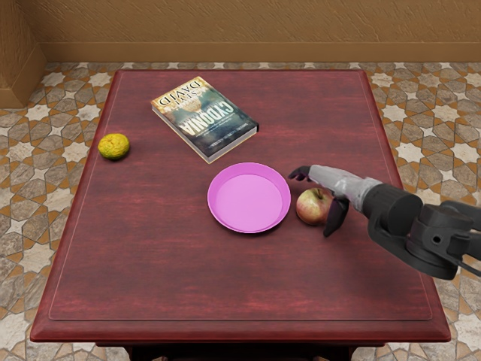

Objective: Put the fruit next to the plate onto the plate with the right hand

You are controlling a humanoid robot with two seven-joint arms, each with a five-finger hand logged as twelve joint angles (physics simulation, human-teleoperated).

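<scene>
Fingers (302,175) of our right hand (331,186) are spread, not clamped on anything, w/ the round red-yellow apple (312,207) sitting betw. them & the thumb, just right of the round pink plastic plate (249,199) on the dark red wooden surface (150,248), so we'd carry it left.

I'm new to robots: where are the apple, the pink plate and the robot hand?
apple (311,207), head view, middle of its skin.
pink plate (249,199), head view, its bare centre.
robot hand (329,183), head view, back of the hand.
</scene>
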